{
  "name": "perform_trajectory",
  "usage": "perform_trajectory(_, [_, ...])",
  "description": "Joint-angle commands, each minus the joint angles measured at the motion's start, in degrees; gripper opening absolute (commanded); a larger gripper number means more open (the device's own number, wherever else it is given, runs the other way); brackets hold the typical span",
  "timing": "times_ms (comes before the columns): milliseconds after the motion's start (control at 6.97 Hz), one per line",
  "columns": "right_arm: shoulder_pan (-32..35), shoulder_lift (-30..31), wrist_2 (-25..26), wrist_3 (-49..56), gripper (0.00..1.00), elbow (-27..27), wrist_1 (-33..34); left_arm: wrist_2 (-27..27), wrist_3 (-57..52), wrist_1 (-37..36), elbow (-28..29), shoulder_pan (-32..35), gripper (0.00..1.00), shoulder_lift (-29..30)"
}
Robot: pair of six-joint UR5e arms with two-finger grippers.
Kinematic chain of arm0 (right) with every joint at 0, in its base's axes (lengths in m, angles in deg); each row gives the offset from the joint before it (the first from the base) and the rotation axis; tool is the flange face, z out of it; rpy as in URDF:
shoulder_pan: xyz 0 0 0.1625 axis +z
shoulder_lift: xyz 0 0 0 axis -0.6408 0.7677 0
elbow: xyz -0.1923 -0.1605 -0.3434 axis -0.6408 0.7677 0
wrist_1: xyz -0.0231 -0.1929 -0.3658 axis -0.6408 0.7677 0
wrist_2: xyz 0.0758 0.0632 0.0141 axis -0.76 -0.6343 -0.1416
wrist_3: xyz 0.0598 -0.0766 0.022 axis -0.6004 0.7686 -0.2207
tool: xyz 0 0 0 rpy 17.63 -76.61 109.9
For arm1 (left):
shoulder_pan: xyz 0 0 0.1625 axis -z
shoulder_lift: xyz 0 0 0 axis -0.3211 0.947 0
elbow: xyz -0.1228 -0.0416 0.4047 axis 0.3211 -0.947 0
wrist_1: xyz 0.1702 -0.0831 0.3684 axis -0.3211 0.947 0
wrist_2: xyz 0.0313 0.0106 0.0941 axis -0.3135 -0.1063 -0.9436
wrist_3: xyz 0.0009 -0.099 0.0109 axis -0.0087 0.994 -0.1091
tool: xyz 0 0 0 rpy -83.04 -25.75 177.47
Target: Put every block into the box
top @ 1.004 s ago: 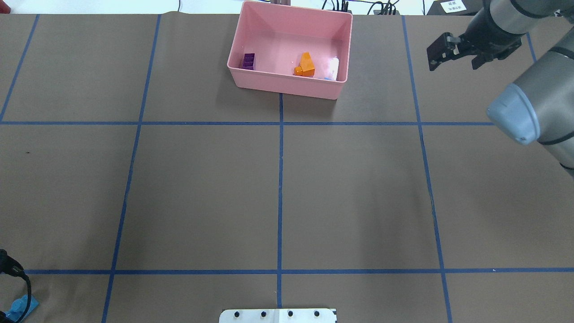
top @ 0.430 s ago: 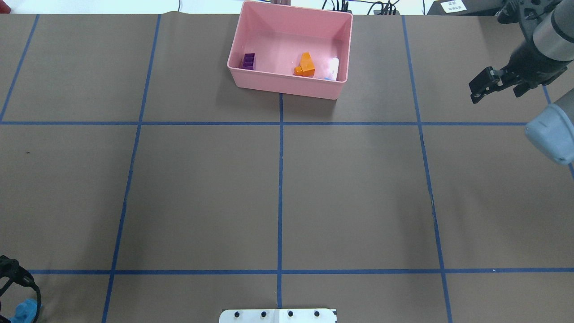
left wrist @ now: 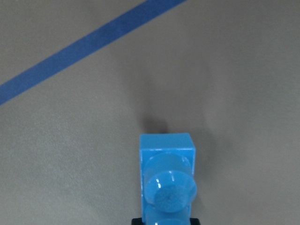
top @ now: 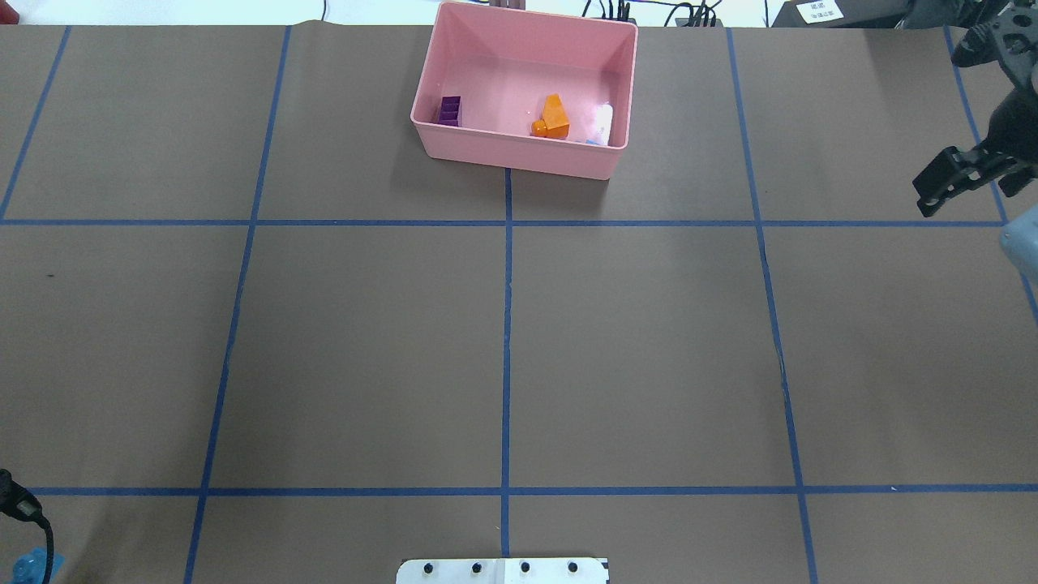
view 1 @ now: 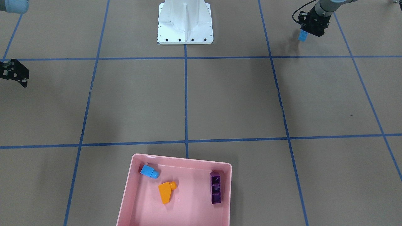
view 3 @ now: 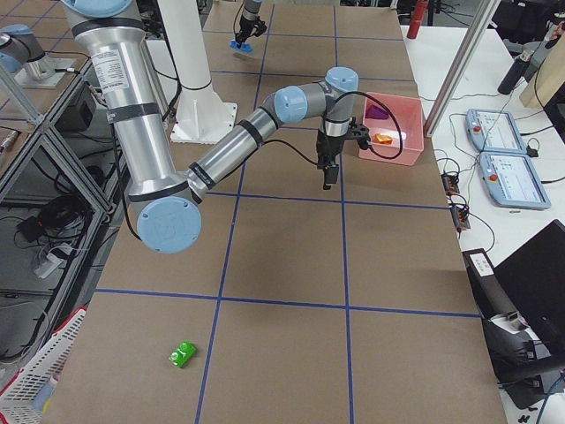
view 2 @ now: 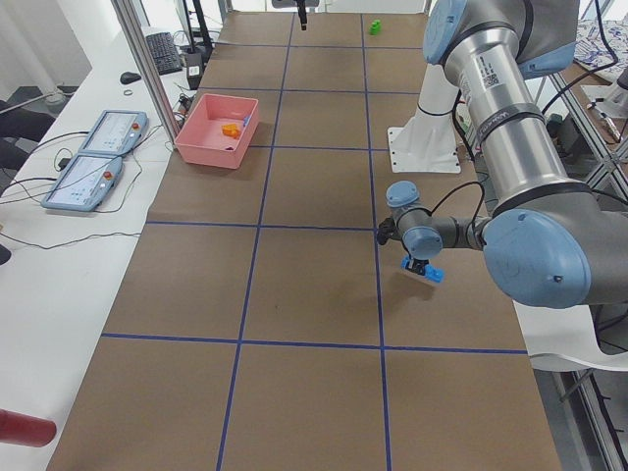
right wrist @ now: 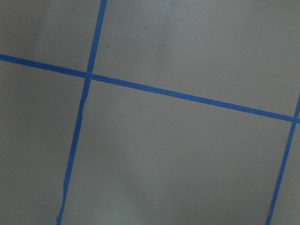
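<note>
Long blue bar (top: 27,565): cropped at the overhead view's near-left corner. Box (view 1: 191,210): one wall cut off by the front-facing view's lower edge.

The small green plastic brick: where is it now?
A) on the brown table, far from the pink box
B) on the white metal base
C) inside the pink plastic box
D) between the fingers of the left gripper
A: the small green plastic brick lies alone on the brown table, far from the shallow pink plastic box; the left gripper holds a blue plastic brick.

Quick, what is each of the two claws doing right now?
Left gripper: closed on the long blue brick.
Right gripper: open, holding nothing.
</note>
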Motion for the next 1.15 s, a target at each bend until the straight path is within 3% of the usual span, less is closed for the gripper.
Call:
perform_trajectory(0, [0.75,6.98,0.55,8.09,0.99,-0.85,0.48,9.94,0.26,-0.07,-3.6,9.31,0.0,-0.86])
perform_trajectory(287, [0.58,14.09,0.37,12.94,1.0,-0.24,-2.57,15.26,-0.27,-0.68,-3.87,19.25,0.0,4.03])
perform_trajectory(430, [0.58,22.32,0.29,13.31,1.0,0.11,-13.91,18.31,-0.27,-2.86,-3.52,23.92,0.0,8.51])
perform_trajectory(717, [0.58,32.2,0.02,14.71,1.0,6.14,-33.2,18.61,-0.27,-10.84,-3.34,27.9,0.0,17.64])
perform_trajectory(861, [0.75,33.9,0.11,18.98,1.0,10.0,-38.24,20.09,-0.27,-18.89,-3.25,31.92,0.0,26.3])
perform_trajectory(1004, [1.01,35.39,0.2,23.81,1.0,11.35,-39.07,22.97,-0.27,-30.54,-2.56,36.92,0.0,37.88])
